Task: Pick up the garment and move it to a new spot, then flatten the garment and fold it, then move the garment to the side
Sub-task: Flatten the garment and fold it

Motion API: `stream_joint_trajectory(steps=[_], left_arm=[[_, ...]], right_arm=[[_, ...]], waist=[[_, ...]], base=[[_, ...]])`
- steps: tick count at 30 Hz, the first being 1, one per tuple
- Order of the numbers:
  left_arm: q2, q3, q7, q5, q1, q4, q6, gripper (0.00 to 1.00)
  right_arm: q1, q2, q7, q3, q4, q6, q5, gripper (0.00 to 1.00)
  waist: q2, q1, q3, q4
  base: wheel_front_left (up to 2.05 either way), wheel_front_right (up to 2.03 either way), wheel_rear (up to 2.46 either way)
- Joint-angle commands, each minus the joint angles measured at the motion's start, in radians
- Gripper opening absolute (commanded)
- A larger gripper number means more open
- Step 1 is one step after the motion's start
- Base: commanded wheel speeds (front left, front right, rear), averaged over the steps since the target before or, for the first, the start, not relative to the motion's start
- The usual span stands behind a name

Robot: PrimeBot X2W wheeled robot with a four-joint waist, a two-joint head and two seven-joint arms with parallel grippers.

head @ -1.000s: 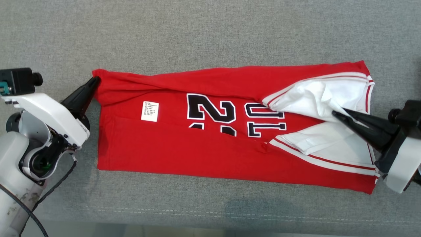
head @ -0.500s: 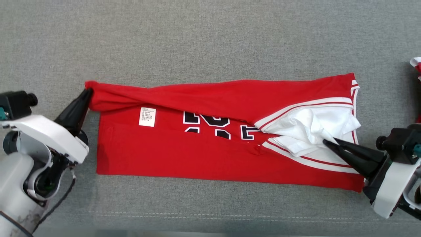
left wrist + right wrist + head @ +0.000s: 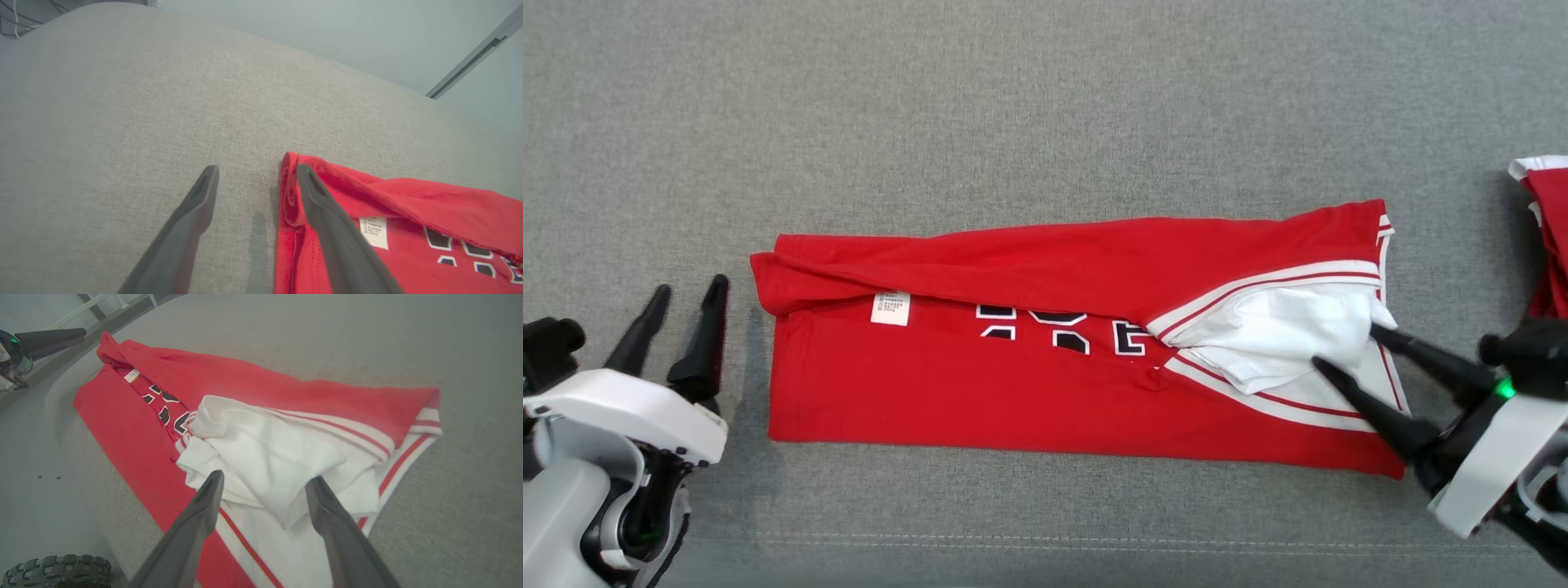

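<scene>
Far left, we note the left tool [image 3: 690, 284] with its fingers spread and nothing between them, just beside the garment's left edge. The garment [image 3: 1013, 392], a red jersey, lies on the grey fabric surface [image 3: 1045, 98], folded lengthwise into a long band. Its upper flap is rolled over, so the black-and-white numerals [image 3: 1054, 318] are half covered. A white label [image 3: 891, 309] peeks out near the left end. At the right end we see white sleeve cloth [image 3: 1282, 335] bunched up. The right tool [image 3: 1343, 343] sits there, fingers spread astride a white corner, pinching nothing. Another red-and-white cloth [image 3: 1547, 237] lies at the far right edge.
</scene>
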Motion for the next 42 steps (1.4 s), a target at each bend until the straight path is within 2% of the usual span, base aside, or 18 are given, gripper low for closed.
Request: stream_joint_trajectory(steps=[1, 4, 8, 12, 16, 20, 24, 34, 42], left_arm=[[0.063, 0.061, -0.032, 0.035, 0.007, -0.031, 0.041, 1.00], [0.062, 0.108, -0.063, 0.102, 0.052, -0.092, 0.132, 1.00], [0.044, 0.180, -0.070, 0.247, 0.112, -0.225, 0.241, 1.00], [0.009, 0.207, -0.071, 0.397, 0.168, -0.345, 0.298, 1.00], [-0.015, 0.175, -0.071, 0.486, 0.211, -0.388, 0.322, 1.00], [-0.042, 0.170, -0.071, 0.521, 0.256, -0.391, 0.348, 1.00], [-0.054, 0.188, -0.071, 0.541, 0.311, -0.387, 0.357, 1.00], [-0.074, 0.214, -0.071, 0.568, 0.364, -0.388, 0.332, 1.00], [-0.086, 0.195, -0.068, 0.566, 0.337, -0.368, 0.283, 1.00]], right_arm=[[0.081, -0.025, -0.013, -0.072, -0.010, -0.003, 0.018, 1.00], [0.172, 0.021, -0.013, -0.285, 0.030, -0.003, 0.000, 1.00], [0.286, 0.135, -0.013, -0.548, 0.080, -0.003, -0.125, 1.00], [0.360, 0.271, -0.013, -0.743, 0.099, -0.003, -0.278, 1.00], [0.417, 0.396, -0.013, -0.870, 0.121, -0.003, -0.400, 1.00], [0.470, 0.482, -0.002, -0.927, 0.150, -0.003, -0.463, 1.00], [0.507, 0.531, 0.016, -0.947, 0.164, -0.003, -0.489, 1.00], [0.529, 0.566, 0.036, -0.988, 0.178, -0.003, -0.511, 1.00], [0.475, 0.570, 0.095, -0.988, 0.229, -0.003, -0.502, 1.00]], waist=[[0.0000, 0.0000, -0.016, -0.003], [0.0000, 0.0000, -0.043, -0.009], [0.0000, 0.0000, -0.082, -0.017], [0.0000, 0.0000, -0.116, -0.018], [0.0000, 0.0000, -0.149, -0.017], [0.0000, 0.0000, -0.185, -0.019], [0.0000, 0.0000, -0.214, -0.024], [0.0000, 0.0000, -0.245, -0.010], [0.0000, 0.0000, -0.219, 0.020]], base=[[0.00, 0.00, 0.00], [0.00, 0.00, 0.00], [0.00, 0.00, 0.00], [0.00, 0.00, 0.00], [0.00, 0.00, 0.00], [0.00, 0.00, 0.00], [0.00, 0.00, 0.00], [0.00, 0.00, 0.00], [0.00, 0.00, 0.00]])
